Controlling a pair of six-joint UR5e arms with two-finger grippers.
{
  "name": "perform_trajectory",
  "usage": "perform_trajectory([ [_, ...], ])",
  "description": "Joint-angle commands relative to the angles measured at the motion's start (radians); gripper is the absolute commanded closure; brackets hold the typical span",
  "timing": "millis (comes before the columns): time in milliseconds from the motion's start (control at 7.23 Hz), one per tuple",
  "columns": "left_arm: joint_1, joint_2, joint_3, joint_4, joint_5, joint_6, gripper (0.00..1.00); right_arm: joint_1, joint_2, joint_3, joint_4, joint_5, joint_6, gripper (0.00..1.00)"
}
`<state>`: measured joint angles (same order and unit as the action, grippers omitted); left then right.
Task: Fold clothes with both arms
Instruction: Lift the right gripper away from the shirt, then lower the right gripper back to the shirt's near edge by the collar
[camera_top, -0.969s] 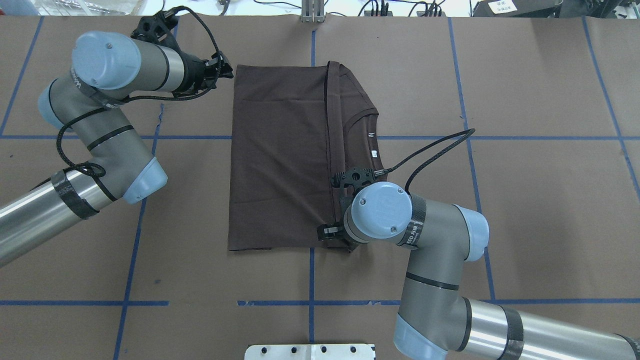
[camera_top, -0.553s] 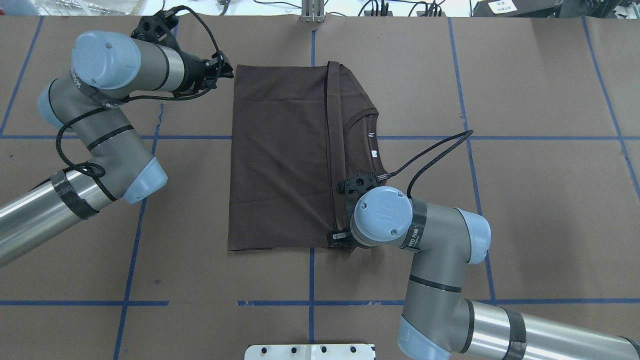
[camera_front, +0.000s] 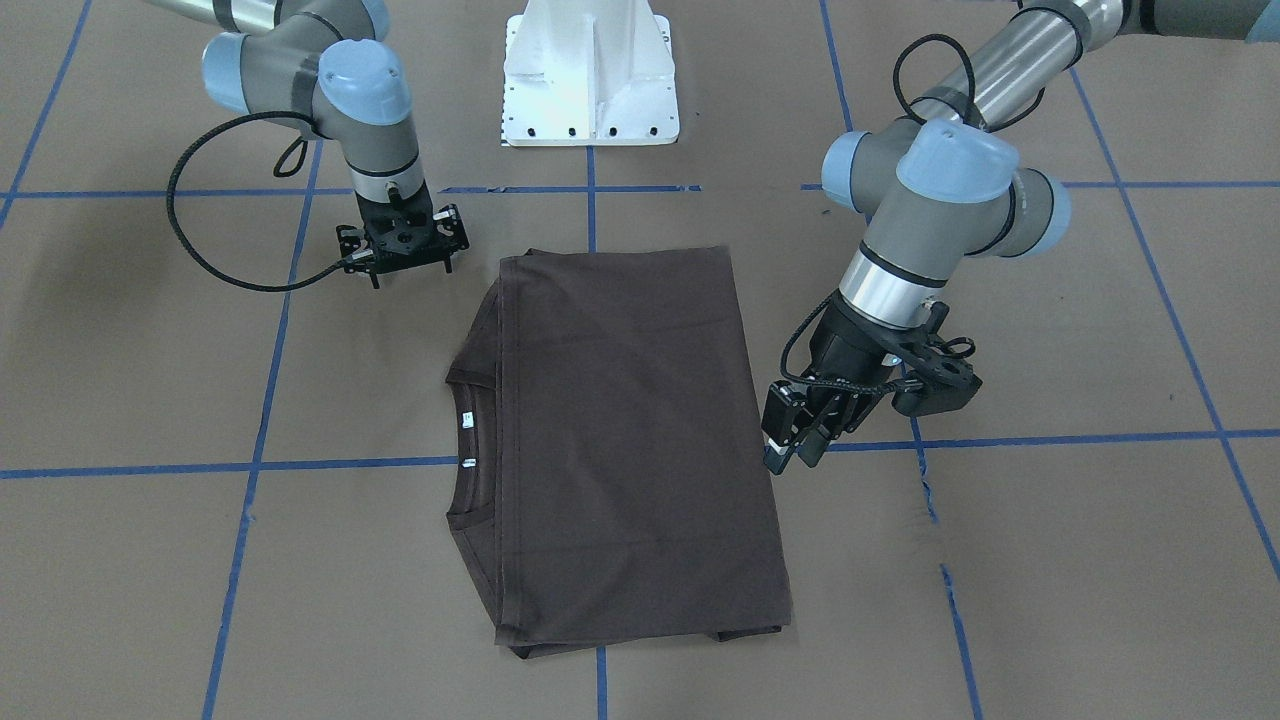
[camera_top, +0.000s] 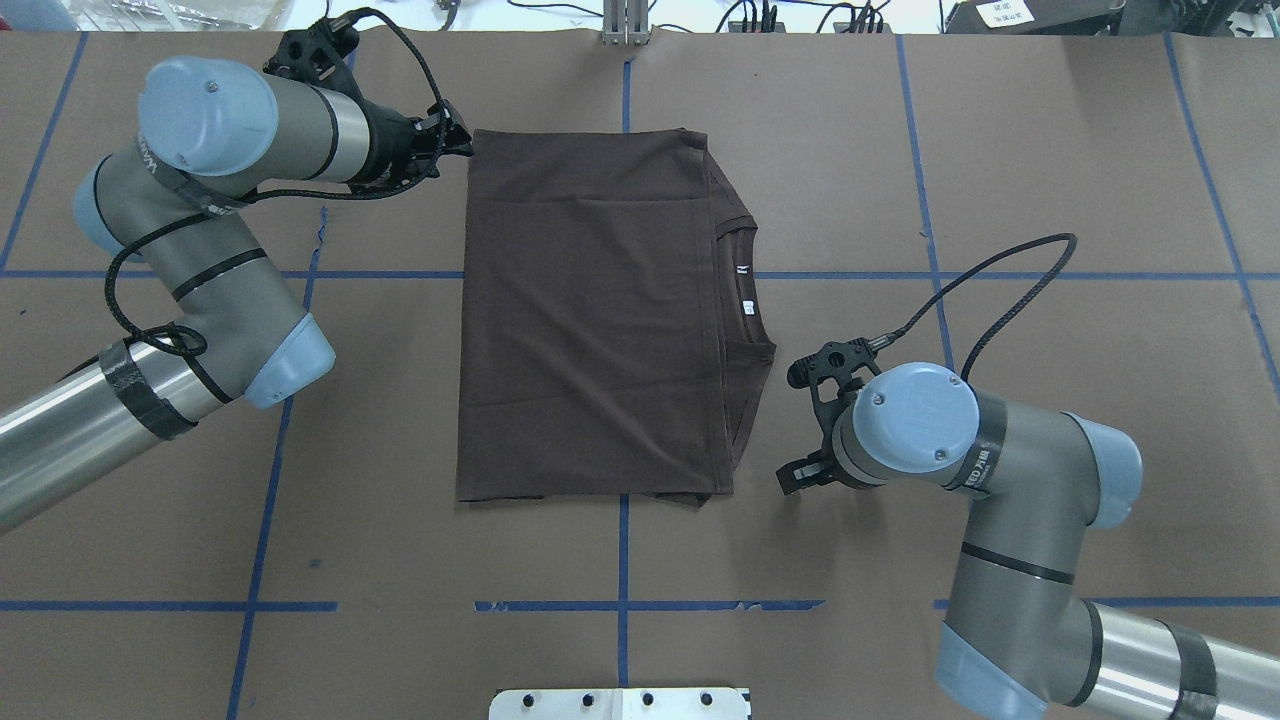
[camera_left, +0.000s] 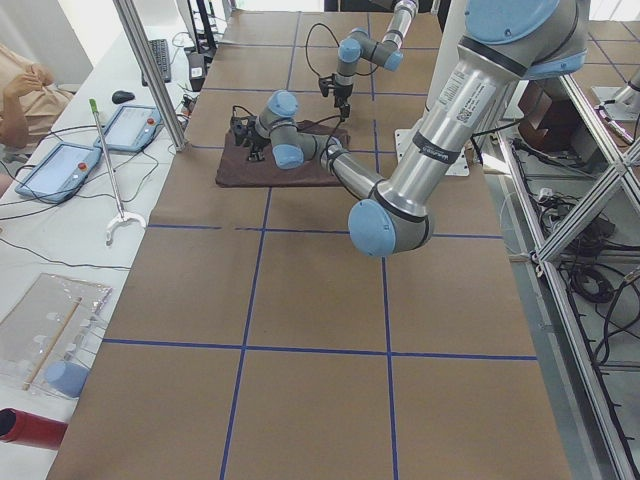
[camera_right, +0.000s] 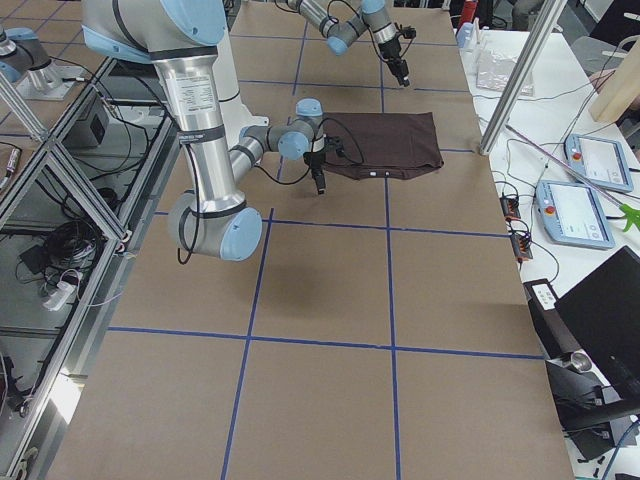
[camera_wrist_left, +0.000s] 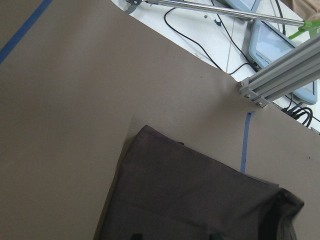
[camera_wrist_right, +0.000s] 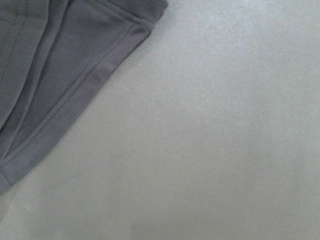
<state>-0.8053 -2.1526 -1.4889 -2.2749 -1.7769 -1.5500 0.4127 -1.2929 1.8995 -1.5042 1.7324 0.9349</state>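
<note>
Starting at the left gripper (camera_front: 797, 440): its two fingers are parted with a clear gap between them and hold nothing. In the left wrist view the two dark fingertips (camera_wrist_left: 133, 236) show well apart at the lower edge, above a corner of the shirt. The gripper hangs above the table, just off the long edge of the T-shirt (camera_top: 590, 310) on the robot's left. In the overhead view it sits by the shirt's far left corner.

The right gripper (camera_top: 800, 472) points straight down beside the near right corner of the shirt, apart from the cloth. Its fingers are visible in the front view and are wide open. The right wrist view shows only a hemmed shirt corner at upper left and bare table surface.

The left arm (camera_top: 190, 250) enters from the near left and bends toward the far side. The right arm (camera_top: 1000, 470) enters from the near right, with a black cable (camera_top: 990, 280) looping off its wrist.

The dark brown T-shirt lies flat near the table centre, folded to a long rectangle. The folded body covers most of it. The ribbed collar (camera_front: 462, 440) and white neck labels (camera_front: 467, 420) are exposed along the edge on the robot's right.

The table (camera_top: 1050, 150) is covered in brown paper marked with blue tape lines (camera_top: 620, 605). The white pedestal base (camera_front: 590, 80) stands at the robot's side.
</note>
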Motion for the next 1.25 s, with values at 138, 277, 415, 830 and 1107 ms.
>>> perform_trajectory([
  [138, -0.002, 0.005, -0.031, 0.002, -0.001, -0.002, 0.46, 0.0, 0.106, -0.012, 0.004, -0.002, 0.237, 0.0],
  [277, -0.003, 0.005, -0.051, 0.023, -0.009, -0.002, 0.46, -0.024, 0.157, -0.038, 0.007, -0.008, 0.485, 0.0],
  [415, -0.003, 0.005, -0.054, 0.031, -0.012, -0.002, 0.46, -0.061, 0.164, -0.049, 0.021, -0.034, 0.733, 0.09],
  [830, -0.002, 0.005, -0.053, 0.032, -0.012, -0.002, 0.45, -0.083, 0.24, -0.161, 0.107, -0.063, 1.063, 0.28],
  [1107, -0.002, 0.005, -0.053, 0.032, -0.012, -0.002, 0.45, -0.083, 0.228, -0.163, 0.107, -0.063, 1.065, 0.31],
])
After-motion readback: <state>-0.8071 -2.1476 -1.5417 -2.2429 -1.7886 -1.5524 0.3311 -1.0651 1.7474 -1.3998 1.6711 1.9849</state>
